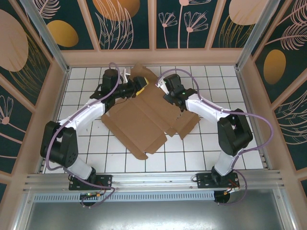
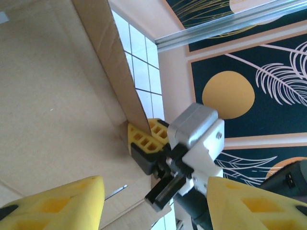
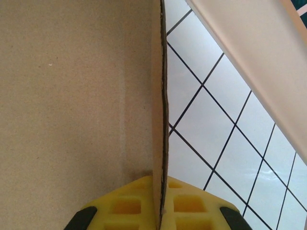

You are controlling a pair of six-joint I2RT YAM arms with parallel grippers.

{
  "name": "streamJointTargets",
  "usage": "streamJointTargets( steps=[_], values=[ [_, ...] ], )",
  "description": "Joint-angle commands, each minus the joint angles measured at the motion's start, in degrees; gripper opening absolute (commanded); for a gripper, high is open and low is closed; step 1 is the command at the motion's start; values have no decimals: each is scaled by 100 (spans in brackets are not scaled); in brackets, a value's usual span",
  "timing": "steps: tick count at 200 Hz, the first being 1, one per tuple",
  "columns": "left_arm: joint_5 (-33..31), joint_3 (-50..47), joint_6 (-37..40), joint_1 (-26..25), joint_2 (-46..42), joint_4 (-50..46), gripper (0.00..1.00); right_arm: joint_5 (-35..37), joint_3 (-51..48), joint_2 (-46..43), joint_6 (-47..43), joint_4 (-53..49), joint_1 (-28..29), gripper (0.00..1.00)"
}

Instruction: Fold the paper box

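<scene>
The paper box is a flat brown cardboard sheet with flaps, lying in the middle of the tiled table. One flap at its far edge stands raised. My right gripper is shut on the edge of that flap; in the right wrist view its yellow fingers pinch the thin cardboard edge. My left gripper is beside the same flap, open. In the left wrist view the left gripper has its yellow fingers wide apart, and beyond them the right gripper's fingers clamp the flap.
White tiles surround the sheet on all sides. Wooden-framed patterned walls enclose the table, with an aluminium post near the back corner. The back wall's base runs close behind the raised flap.
</scene>
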Motion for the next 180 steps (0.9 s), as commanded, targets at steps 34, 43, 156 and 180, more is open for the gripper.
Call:
streamJointTargets(
  steps=[34, 43, 156, 180],
  values=[
    [146, 1094, -250, 0, 915, -377, 60, 172, -135, -313, -246, 578, 188, 0],
    [118, 1271, -208, 0, 1015, -529, 60, 198, -134, -314, -281, 597, 215, 0],
    [-160, 2499, 302, -66, 1870, -2034, 58, 891, -108, -391, -1172, 990, 797, 0],
    [-212, 2558, 386, -61, 1918, -2077, 47, 1021, -103, -376, -1367, 1081, 932, 0]
  ],
)
